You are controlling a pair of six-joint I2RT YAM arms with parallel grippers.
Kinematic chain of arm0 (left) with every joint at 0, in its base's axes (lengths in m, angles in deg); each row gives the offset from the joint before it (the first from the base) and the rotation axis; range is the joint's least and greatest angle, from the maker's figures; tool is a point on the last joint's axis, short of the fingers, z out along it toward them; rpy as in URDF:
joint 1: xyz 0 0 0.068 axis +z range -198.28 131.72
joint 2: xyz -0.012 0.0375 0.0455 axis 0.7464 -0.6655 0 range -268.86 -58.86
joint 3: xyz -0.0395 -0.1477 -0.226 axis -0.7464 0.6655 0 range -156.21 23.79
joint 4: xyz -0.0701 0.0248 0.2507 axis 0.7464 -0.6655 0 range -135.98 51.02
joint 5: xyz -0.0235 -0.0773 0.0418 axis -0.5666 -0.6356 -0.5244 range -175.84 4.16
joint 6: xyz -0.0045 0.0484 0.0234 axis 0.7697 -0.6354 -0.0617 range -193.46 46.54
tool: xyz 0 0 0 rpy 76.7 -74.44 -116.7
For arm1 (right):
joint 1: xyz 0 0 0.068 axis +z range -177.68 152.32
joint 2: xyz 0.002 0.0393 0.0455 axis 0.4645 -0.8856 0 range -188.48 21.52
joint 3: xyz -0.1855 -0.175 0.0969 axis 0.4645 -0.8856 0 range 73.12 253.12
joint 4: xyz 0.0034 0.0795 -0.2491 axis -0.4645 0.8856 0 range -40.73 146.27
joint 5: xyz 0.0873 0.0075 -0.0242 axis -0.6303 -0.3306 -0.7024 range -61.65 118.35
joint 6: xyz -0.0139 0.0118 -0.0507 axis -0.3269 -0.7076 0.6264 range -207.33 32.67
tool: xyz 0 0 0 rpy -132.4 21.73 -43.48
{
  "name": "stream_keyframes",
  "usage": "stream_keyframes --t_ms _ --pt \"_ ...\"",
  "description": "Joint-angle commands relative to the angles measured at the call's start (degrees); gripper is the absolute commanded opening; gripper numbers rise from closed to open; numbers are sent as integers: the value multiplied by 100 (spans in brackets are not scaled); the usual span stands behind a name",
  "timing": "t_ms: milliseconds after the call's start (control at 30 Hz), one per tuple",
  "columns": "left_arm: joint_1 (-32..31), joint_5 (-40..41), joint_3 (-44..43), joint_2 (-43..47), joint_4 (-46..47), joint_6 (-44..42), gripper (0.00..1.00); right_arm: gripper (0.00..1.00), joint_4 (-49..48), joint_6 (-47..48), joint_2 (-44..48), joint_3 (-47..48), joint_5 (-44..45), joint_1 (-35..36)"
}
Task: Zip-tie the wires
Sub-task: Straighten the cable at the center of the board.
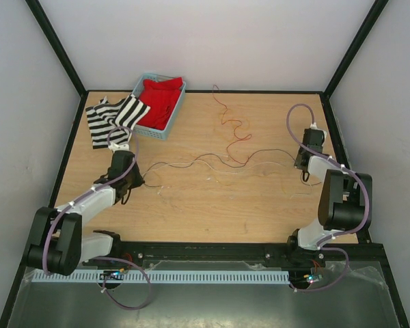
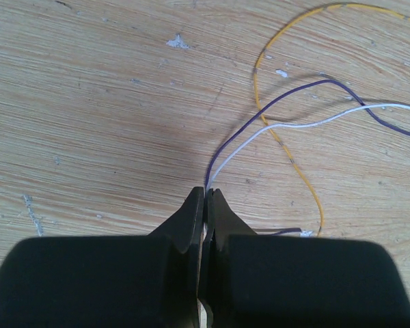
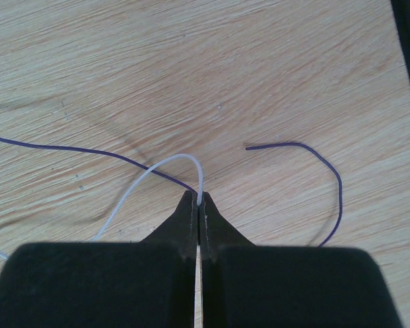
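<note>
Fingertips of the left end effector [image 2: 206, 198] fill the near part of its wrist view, pressed together on the wires [image 2: 273, 128]. A white and a purple strand run out from between the tips, and a yellow strand loops beside them. The right end effector [image 3: 199, 199] is likewise closed. The white strand arcs down into its tips. I cannot tell whether the purple one, which runs up to them, is pinched too.

From above, the wires [image 1: 219, 160] stretch loosely across the middle of the tabletop [image 1: 260, 219] between the two end effectors. A red strand [image 1: 234, 130] curls away from them to the back edge.

Room:
- Bare wood lies between the wires and the slotted rail [image 1: 205, 277] at the near edge.
- The right end effector [image 1: 303, 167] sits near the black right-hand frame [image 1: 331, 130].
- The back left corner holds a blue basket [image 1: 165, 130] with a red cloth [image 1: 160, 99] in it, and a striped cloth [image 1: 113, 119] touches the basket.

Pose:
- The left arm reaches low and forward, and the left end effector [image 1: 138, 181] is just in front of the striped cloth.
- The right arm's upper link stands upright, and its forearm runs along the right edge.
</note>
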State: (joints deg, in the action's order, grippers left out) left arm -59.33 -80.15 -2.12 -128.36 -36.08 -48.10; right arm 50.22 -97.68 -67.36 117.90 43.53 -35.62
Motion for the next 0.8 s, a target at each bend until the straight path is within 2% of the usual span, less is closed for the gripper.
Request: stream_keyframes --t_ms 0,133,367,467,567,700,767 --pt "-59 175 101 -155 267 130 0 3 -226 -72 -185 12 -216 -12" --pt "-187 289 78 -277 325 144 0 5 -249 -73 -280 11 -210 -14" --pt "-210 305 59 -454 334 211 10 25 -164 -72 -344 145 -421 -14" --pt "-212 327 43 -486 334 226 17 35 -95 -44 -257 208 -501 -10" --pt "-210 310 33 -462 326 206 22 40 0 5 -129 308 -531 -13" --pt "-202 323 25 -268 313 214 40 49 146 82 92 440 -560 -14" --pt "-183 339 12 -149 268 194 42 53 248 94 203 524 -632 -14"
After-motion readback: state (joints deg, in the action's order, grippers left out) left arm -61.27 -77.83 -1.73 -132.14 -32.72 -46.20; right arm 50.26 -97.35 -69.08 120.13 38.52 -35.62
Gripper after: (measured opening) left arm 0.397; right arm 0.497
